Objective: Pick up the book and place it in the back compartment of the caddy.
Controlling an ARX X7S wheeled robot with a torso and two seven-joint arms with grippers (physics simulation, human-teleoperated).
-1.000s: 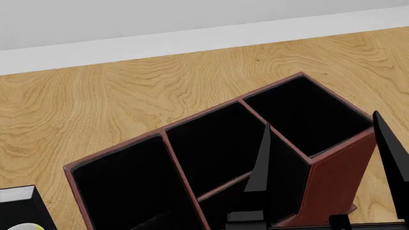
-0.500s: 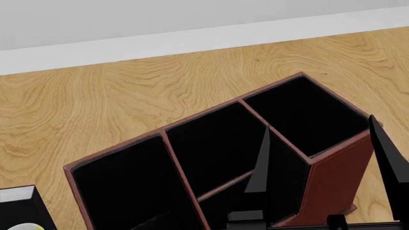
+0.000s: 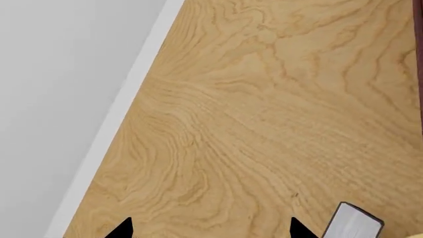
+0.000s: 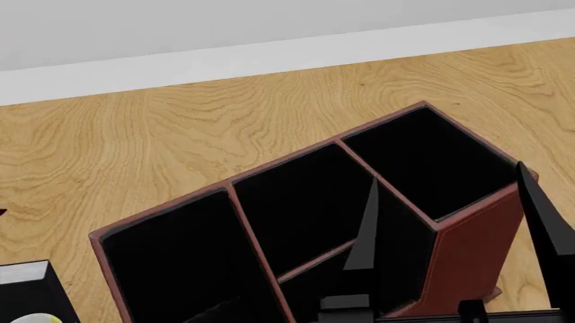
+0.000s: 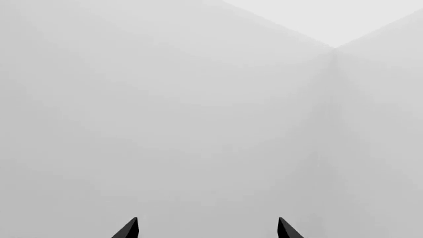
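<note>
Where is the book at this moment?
The book sits on the wooden table at the head view's lower left corner, just left of the caddy, ungripped; the left wrist view shows its page edge.

Matt leather-look caddy (image 4: 472,245) w/ black lining, on wood-grain table (image 4: 134,148).

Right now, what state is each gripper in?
Left gripper: open, holding nothing; the book lies on the table beside it.
Right gripper: open, empty, raised by the caddy.
</note>
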